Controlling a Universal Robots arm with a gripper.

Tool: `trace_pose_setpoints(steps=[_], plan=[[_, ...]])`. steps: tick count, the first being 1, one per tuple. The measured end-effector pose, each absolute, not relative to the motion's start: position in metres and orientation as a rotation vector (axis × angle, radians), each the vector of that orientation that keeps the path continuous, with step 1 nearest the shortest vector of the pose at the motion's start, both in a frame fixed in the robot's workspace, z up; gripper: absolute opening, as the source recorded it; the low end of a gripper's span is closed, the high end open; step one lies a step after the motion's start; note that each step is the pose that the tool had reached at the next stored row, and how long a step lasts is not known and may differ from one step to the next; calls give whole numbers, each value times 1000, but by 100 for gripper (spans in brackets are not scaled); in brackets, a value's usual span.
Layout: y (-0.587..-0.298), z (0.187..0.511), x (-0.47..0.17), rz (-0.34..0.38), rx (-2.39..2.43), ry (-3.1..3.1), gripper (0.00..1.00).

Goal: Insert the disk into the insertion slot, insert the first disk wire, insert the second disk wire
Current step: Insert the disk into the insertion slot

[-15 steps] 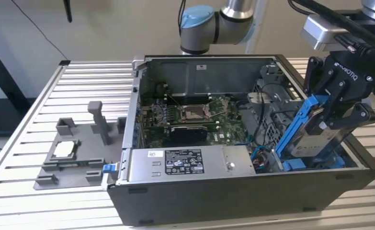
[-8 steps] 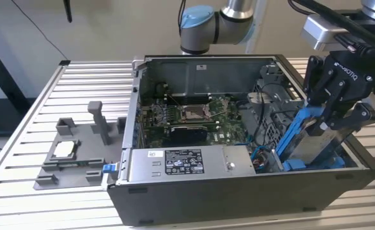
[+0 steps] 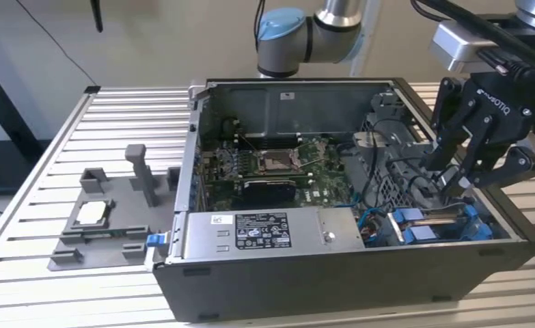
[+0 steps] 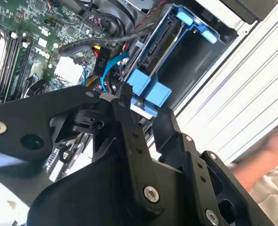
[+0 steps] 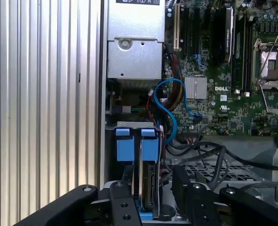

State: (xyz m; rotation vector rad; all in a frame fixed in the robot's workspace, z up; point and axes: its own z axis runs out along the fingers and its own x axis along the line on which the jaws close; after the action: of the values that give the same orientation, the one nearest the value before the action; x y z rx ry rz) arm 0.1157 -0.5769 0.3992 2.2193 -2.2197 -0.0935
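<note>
Disk [image 5: 148,181] stood on edge inside the insertion slot [image 5: 134,124], in the corner of the open computer case [image 3: 340,287] toward the exterior view's right; it sat clipped in its blue carrier [image 5: 129,148], whose two tabs faced the power-supply box [image 3: 249,232]. The gripper [image 3: 449,176] hung just above the slot with its fingers [image 5: 122,205] spread, one on either side of the disk's end; whether either finger touched the carrier could not be told. A blue cable [image 5: 169,103] looped between the box and the slot, beside the motherboard [image 3: 267,164]. The box carried a dark label with pale print and a small white sticker beside it; the gripper's body and the motherboard each bore white lettering. A grey fixture [image 3: 103,219] lay on the slatted table [image 3: 30,301], close beside the case; a person's blurred hand [image 4: 270,141] showed in the second wrist view.
</note>
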Motion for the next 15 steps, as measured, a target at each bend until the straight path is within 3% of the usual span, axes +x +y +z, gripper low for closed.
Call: trace_pose_setpoints(steps=[15], plan=[[-576,403,116,-93,2220,-2219,46]])
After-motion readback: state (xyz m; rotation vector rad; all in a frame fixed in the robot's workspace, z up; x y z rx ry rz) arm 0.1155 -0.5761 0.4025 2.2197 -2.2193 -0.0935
